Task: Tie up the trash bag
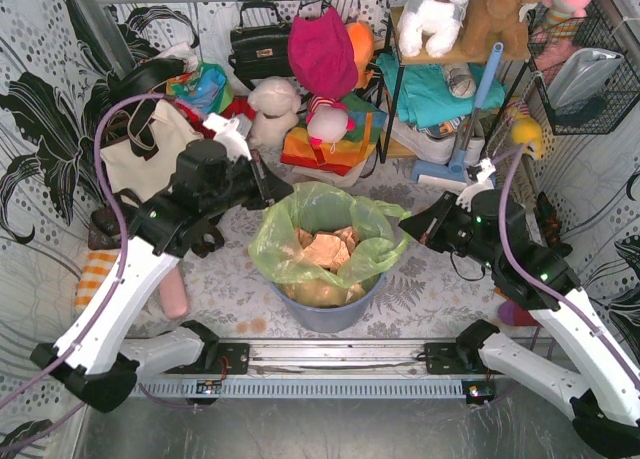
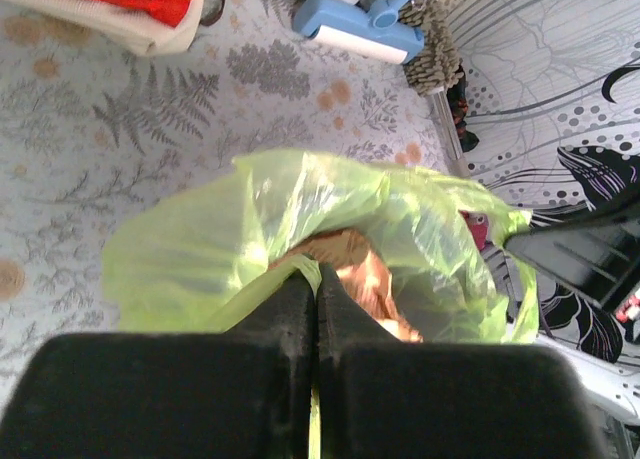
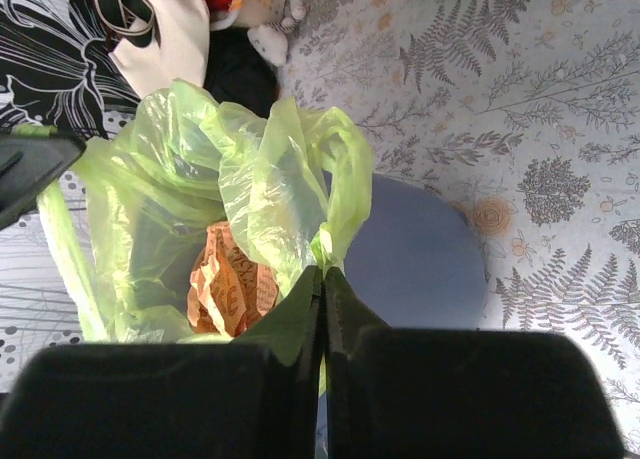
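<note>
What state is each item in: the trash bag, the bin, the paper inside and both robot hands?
trash bag: untied, mouth open, rim pinched on two sides
bin: upright, lined by the bag
crumpled paper: inside the bag
left hand: shut on the bag's rim
right hand: shut on the opposite rim

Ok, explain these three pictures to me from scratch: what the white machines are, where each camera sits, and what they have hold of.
The white machines are two robot arms bolted side by side, each ending in a two-finger clamp. The wide picture looks down from above and behind them. The other two come from small cameras on each wrist, so the black shapes at the bottom are that arm's own fingers.

Between the arms stands a blue-grey bin lined with a thin green trash bag holding crumpled tan paper. The left gripper is shut on the bag's rim on its side, and the right gripper is shut on the rim opposite. Behind lie a cream tote bag, soft toys and clothes.
</note>
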Available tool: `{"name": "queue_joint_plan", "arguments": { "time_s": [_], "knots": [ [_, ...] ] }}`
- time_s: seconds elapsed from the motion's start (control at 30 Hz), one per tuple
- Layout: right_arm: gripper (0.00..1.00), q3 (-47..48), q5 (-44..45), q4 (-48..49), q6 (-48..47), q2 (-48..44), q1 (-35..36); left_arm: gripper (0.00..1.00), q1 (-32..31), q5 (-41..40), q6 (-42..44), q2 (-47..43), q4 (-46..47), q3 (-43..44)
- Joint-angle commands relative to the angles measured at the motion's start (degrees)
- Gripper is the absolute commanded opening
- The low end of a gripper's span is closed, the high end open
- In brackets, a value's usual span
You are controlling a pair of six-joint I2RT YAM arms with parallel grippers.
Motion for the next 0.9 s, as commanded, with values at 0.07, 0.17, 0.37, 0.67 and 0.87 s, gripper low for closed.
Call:
{"name": "queue_joint_plan", "arguments": {
  "time_s": [0.07,0.17,0.37,0.67,0.87],
  "knots": [
    [0.00,0.22,1.69,-1.21,-0.54,-2.71,0.17,0.03,0.47,4.30,5.07,8.76,5.34,7.99],
    [0.00,-0.65,0.33,0.25,0.00,-3.33,0.18,0.03,0.47,7.50,5.95,10.66,6.86,9.48],
    [0.00,-3.08,-1.75,6.11,0.05,-2.92,0.16,0.03,0.47,8.45,7.59,8.79,9.96,8.18],
    [0.00,-4.13,0.95,27.21,-2.73,7.45,0.17,0.03,0.47,-11.18,1.89,5.18,4.70,2.76],
    [0.00,1.50,-2.18,39.65,-7.67,15.57,0.18,0.03,0.47,-7.01,2.75,5.73,10.20,6.62]
  ]
}}
